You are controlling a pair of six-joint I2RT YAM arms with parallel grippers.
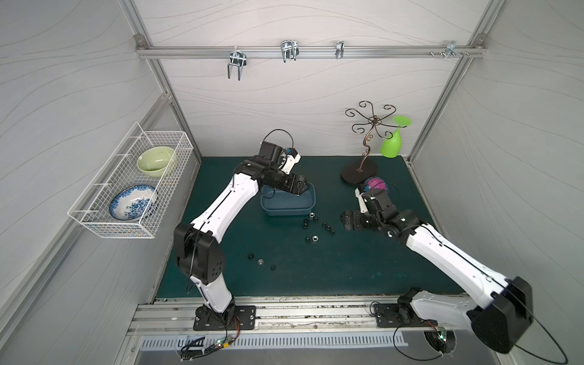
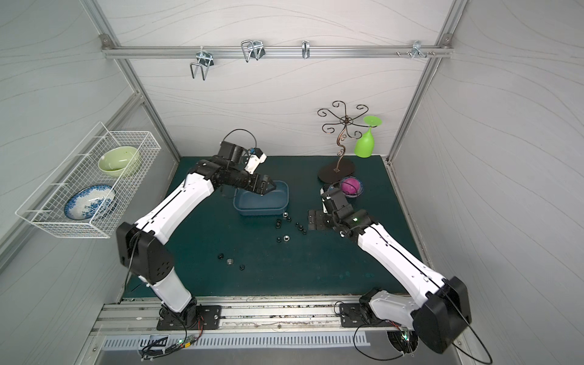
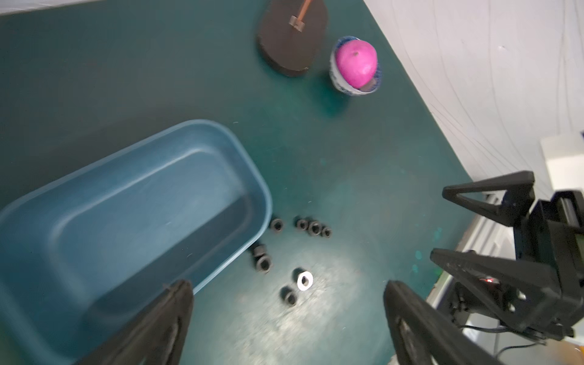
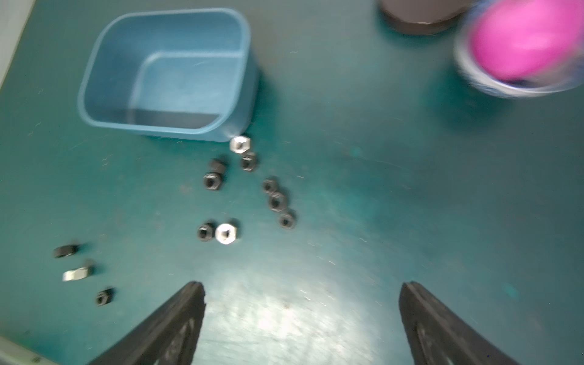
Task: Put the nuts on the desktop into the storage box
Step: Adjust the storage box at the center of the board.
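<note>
On the wall at 9 o'clock hangs a white wire basket (image 1: 117,229) with a green bowl (image 1: 155,161) and a blue-patterned plate (image 1: 132,202) inside. Next over, the left arm reaches across so that the left gripper (image 3: 286,284) hangs above the storage box (image 1: 284,207), over its 2 o'clock corner, fingers spread wide with nothing between them. The box sits toward the back of the desktop (image 1: 347,268), a bit left of centre.

The nuts (image 1: 314,237) that I can see all lie on the desktop. The main scatter is at 5 o'clock from the box, the nearest silver one just beside its wall. A loose trio (image 1: 260,261) lies well apart, at about 7 o'clock.

At 3 o'clock from that scatter the right gripper (image 4: 301,286) hangs well above the desktop, jaws gaping and holding nothing.

Toward 1 o'clock stands a curly metal stand (image 1: 360,173) with a green glass (image 1: 392,143) hanging upside down from it, and a small bowl (image 3: 336,80) holding a magenta ball (image 3: 355,63) just beside its base.
</note>
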